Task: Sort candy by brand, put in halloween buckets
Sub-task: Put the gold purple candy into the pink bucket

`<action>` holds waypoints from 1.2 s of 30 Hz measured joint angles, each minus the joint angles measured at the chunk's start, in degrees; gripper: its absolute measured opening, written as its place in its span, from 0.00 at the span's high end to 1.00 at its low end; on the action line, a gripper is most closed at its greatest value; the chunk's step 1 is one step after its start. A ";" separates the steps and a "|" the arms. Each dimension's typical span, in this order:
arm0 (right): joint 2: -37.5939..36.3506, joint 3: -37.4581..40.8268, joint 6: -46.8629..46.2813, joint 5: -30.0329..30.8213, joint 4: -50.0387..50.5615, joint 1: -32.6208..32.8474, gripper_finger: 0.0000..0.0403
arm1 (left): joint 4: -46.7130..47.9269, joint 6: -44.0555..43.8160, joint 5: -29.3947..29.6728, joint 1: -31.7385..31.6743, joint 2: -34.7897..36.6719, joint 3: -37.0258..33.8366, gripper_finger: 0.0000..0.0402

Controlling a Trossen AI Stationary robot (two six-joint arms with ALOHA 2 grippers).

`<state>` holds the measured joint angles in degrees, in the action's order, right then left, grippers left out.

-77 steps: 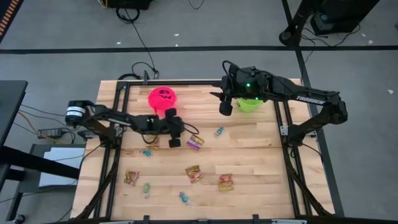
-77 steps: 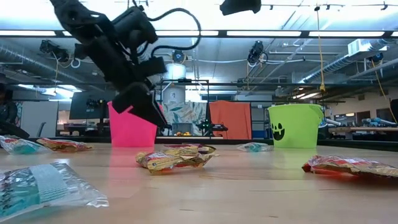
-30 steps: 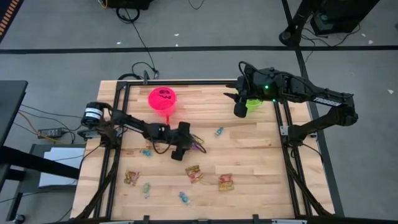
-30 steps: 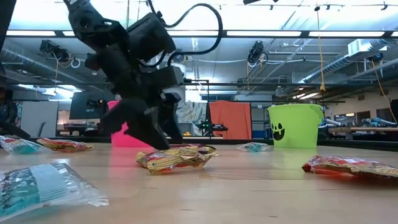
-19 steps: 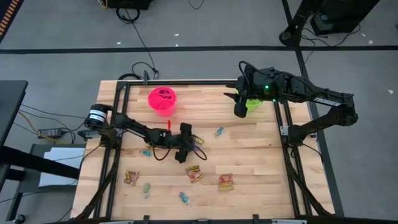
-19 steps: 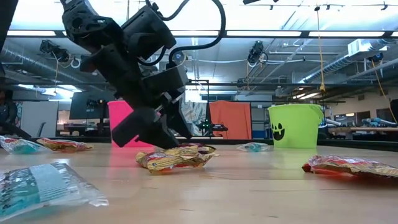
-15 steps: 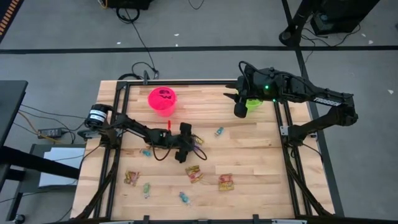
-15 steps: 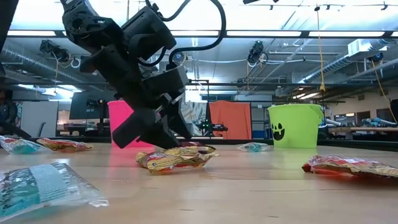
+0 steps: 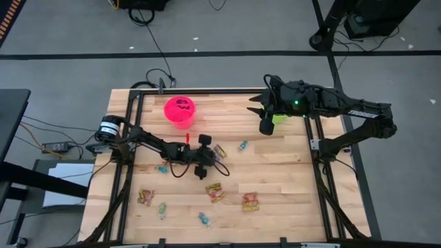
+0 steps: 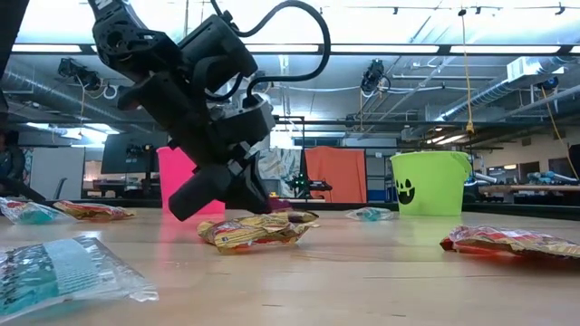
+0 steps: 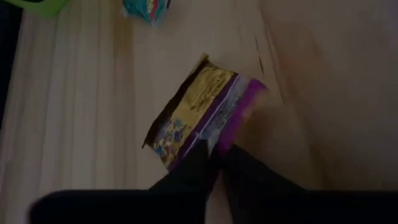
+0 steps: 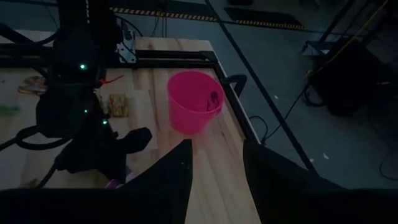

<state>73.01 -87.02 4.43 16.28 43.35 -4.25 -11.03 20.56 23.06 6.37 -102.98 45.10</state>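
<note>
High view: left gripper (image 9: 207,160) sat mid-table over purple-yellow packet (image 9: 219,152); pink bucket (image 9: 179,110) lay behind it, right gripper (image 9: 266,124) farther off by green bucket (image 9: 281,118).
Low view: left fingers came down onto packet (image 10: 276,215); green bucket (image 10: 430,183) well apart.
Left wrist view: fingers (image 11: 193,167) pinched packet (image 11: 202,113) at one long edge, long axis slanting across in front of hand; flat, crinkled, purple stripe beside yellow.
Right wrist view: fingers (image 12: 171,180) spread, nothing held; pink bucket (image 12: 194,101) ahead.
</note>
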 joint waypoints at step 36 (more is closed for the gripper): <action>0.00 0.02 0.22 5.64 3.96 0.08 0.62 | 31.83 -7.95 34.43 -8.55 32.89 0.09 0.99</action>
<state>73.01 -87.00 4.64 21.93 47.31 -4.16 20.80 12.61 57.49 -2.18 -70.08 45.19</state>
